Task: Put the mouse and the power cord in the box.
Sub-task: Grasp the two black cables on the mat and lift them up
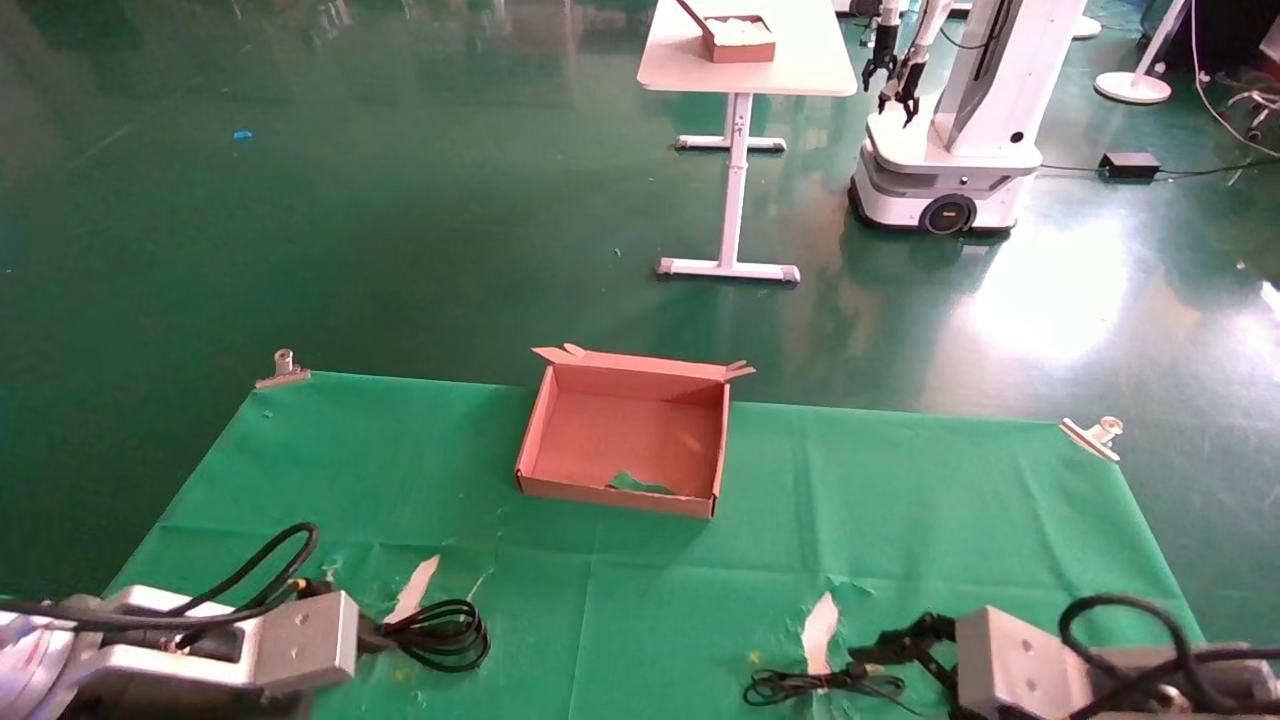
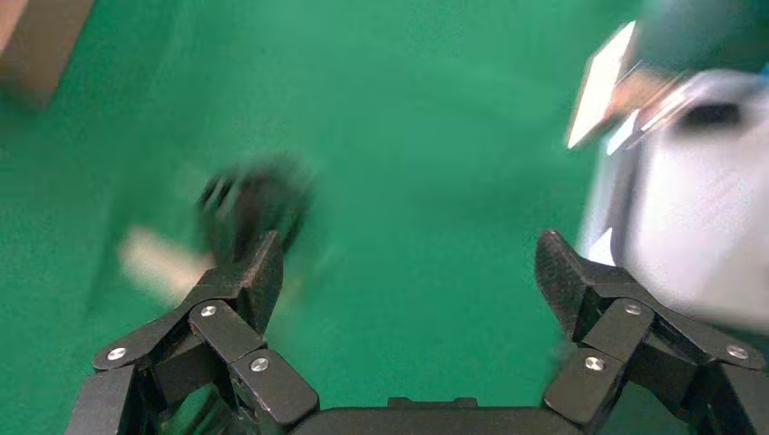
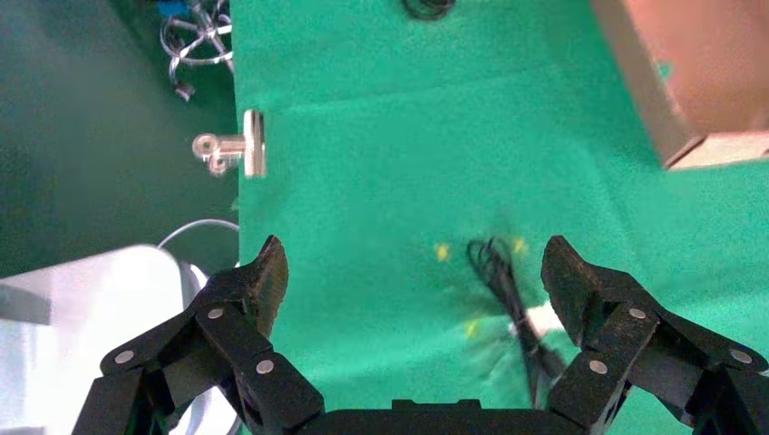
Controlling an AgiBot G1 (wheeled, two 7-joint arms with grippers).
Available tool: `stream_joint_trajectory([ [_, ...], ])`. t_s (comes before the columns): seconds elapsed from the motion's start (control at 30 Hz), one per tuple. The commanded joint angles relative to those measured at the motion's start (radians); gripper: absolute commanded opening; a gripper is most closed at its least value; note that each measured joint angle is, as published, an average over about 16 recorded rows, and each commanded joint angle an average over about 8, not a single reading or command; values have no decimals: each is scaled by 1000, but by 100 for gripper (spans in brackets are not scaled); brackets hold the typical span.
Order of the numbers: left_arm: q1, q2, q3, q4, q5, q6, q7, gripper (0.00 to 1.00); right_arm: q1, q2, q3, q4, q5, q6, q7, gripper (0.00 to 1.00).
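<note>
While both arms sit low at the near edge of the green cloth, the scene reads as follows.

Landmark: the shallow rectangular brown cardboard box (image 1: 625, 440) lies open at the cloth's far middle, small flaps along its far long edge, a scrap of green showing on its floor.

Power cord: a thick glossy black cable bundled into loops (image 1: 440, 634) lies on the cloth (image 1: 900, 500) nearer the robot than the box and off to the box's left; the left wrist view shows it only as a dark blur (image 2: 254, 201).

Thin cable: a thin black cable bundle (image 1: 825, 686) lies nearer than the box and to its right, beside a white tear in the cloth; the right wrist view shows it too (image 3: 503, 281). No mouse body can be made out.

Left gripper (image 2: 408, 281): hovers just beside the cord loops, fingers spread wide, holding nothing.

Right gripper (image 3: 413, 281): sits over the thin cable, fingers spread wide, nothing between them.

Clips: metal binder clips (image 1: 283, 368) pin the cloth's far corners, either side of the box.
</note>
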Motion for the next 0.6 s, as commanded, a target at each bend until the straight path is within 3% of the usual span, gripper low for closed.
stream_joint_trajectory([
  [0.03, -5, 10, 12, 5, 32, -10, 2, 100, -1, -3, -3, 0, -2, 0, 1, 100],
  [0.3, -60, 184, 120, 176, 337, -123, -53, 100, 12, 4, -9, 10, -25, 1, 35, 100],
  [0.6, -119, 308, 172, 349, 475, -207, -31, 100, 3, 21, -9, 14, -32, 7, 51, 100],
])
